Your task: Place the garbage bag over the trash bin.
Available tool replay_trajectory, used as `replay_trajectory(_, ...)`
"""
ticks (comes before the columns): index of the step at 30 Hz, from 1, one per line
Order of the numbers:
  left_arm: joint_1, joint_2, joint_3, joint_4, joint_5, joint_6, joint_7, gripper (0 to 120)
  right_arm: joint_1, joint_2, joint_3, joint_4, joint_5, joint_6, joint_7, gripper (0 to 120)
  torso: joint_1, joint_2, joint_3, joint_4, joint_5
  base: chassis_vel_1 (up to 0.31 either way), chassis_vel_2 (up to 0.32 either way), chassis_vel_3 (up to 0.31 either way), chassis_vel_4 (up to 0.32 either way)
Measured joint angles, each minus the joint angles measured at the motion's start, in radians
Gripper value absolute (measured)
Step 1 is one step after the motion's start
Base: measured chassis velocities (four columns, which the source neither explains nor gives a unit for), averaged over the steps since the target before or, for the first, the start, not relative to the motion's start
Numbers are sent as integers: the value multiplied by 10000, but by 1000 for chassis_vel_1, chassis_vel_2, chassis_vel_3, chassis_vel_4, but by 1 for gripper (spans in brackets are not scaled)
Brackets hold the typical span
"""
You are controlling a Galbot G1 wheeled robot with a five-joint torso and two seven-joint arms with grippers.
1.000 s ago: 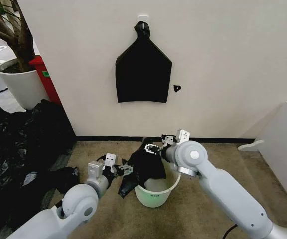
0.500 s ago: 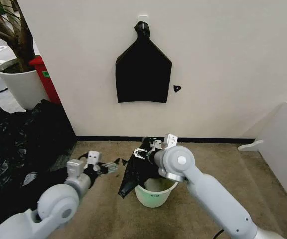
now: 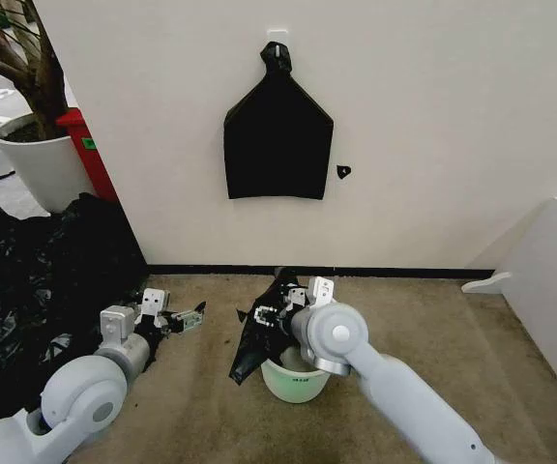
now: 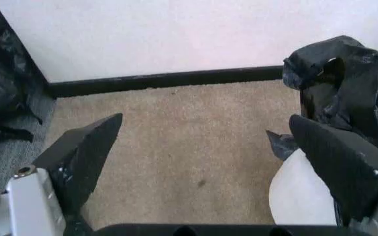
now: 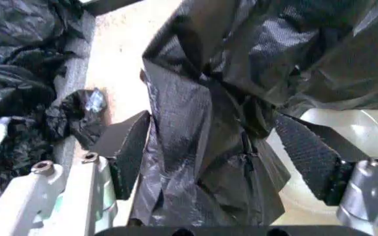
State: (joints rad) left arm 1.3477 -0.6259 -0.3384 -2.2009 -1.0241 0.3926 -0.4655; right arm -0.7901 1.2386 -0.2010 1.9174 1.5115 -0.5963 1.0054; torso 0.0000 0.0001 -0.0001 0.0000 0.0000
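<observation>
The garbage bag (image 3: 262,340) is a crumpled black mass lying on the left part of the trash bin's rim and hanging down its left side. The trash bin (image 3: 303,382), a white bucket, stands on the carpet near the wall. My right gripper (image 3: 275,313) hovers over the bin's left rim. In the right wrist view it (image 5: 218,152) is open, and the bag (image 5: 222,98) bulges between its widely spread fingers above the bin (image 5: 350,128). My left gripper (image 3: 182,317) is open over bare carpet, left of the bag (image 4: 340,83) and the bin (image 4: 297,196), touching neither.
A flat black bundle (image 3: 278,135) hangs on the wall above. A heap of black plastic sheeting (image 3: 37,280) covers the floor at left, below a white plant pot (image 3: 42,164). A white panel (image 3: 549,280) stands at right. Carpet lies open in front of the bin.
My left gripper has let go of the bag and drawn back to the left. The right arm has swung left over the bin, and the bag now droops off the bin's left side.
</observation>
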Motion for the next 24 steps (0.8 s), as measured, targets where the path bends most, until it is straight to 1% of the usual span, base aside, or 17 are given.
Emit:
replay_trajectory(2, 0, 0, -7, 0, -4, 4, -1, 100, -29, -2, -32, -53, -121, -30, -55, 67, 0, 0, 0, 0, 0, 0, 0, 0, 0)
replay_trajectory(5, -19, 13, -9, 0, -13, 8, -1, 100, -84, -17, -69, -206, -466, -79, -240, 57, 0, 0, 0, 1, 0, 0, 0, 0, 0)
replay_trajectory(7, -50, 17, -7, 0, -22, 9, -1, 100, -95, -30, -75, -336, -642, -89, -311, 48, 0, 0, 0, 0, 0, 0, 0, 0, 0)
replay_trajectory(8, -64, 17, -2, 0, -23, 10, -1, 100, -94, -32, -75, -363, -656, -88, -309, 44, 0, 0, 0, 0, 0, 0, 0, 0, 0)
replay_trajectory(9, -64, 17, -2, 0, -23, 10, -1, 100, -94, -32, -75, -363, -656, -88, -309, 44, 0, 0, 0, 0, 0, 0, 0, 0, 0)
replay_trajectory(11, -96, 8, 22, 8, -31, 11, 2, 100, -80, -49, -75, -376, -664, -77, -291, 36, 0, 0, 0, 0, 0, 0, 0, 0, 0)
replay_trajectory(13, -135, -24, 68, 46, -32, 14, 6, 100, -60, -98, -84, -363, -664, -49, -254, 26, 0, 0, 0, 0, 0, 0, 0, 0, 0)
replay_trajectory(14, -155, -42, 95, 61, -30, 15, 9, 100, -56, -108, -89, -346, -664, -33, -244, 22, 0, -1, 0, 0, 0, 0, 0, 0, 0)
replay_trajectory(15, -155, -42, 95, 61, -30, 15, 9, 100, -56, -108, -89, -346, -664, -33, -244, 22, 0, -1, 0, 0, 0, 0, 0, 0, 0)
replay_trajectory(16, -176, -59, 132, 83, -22, 17, 13, 100, -54, -119, -97, -309, -664, -5, -223, 18, 0, 0, 0, 0, 0, 0, 0, 0, 0)
replay_trajectory(17, -185, -68, 148, 93, -18, 18, 15, 100, -53, -121, -101, -296, -664, 4, -217, 16, 0, 0, 0, 0, 0, 0, 0, 0, 0)
replay_trajectory(18, -235, -107, 233, 129, 4, 29, 32, 100, -49, -142, -123, -198, -664, 46, -172, 10, 0, 0, 0, 1, 0, 0, 0, 0, 0)
replay_trajectory(19, -256, -120, 262, 140, 12, 32, 35, 100, -46, -150, -130, -176, -663, 57, -162, 8, 0, 0, 0, 1, 0, 0, 0, 0, 0)
replay_trajectory(20, -375, -183, 433, 191, 53, 54, 48, 100, -25, -172, -179, -117, -664, 107, -107, 1, 0, 0, 0, 1, 0, 0, 0, 0, 0)
replay_trajectory(24, -639, -288, 795, 320, 151, 105, 127, 100, 32, -149, -238, -73, -732, 263, 141, 0, 0, -1, 0, 0, 1, 0, 0, 0, 0)
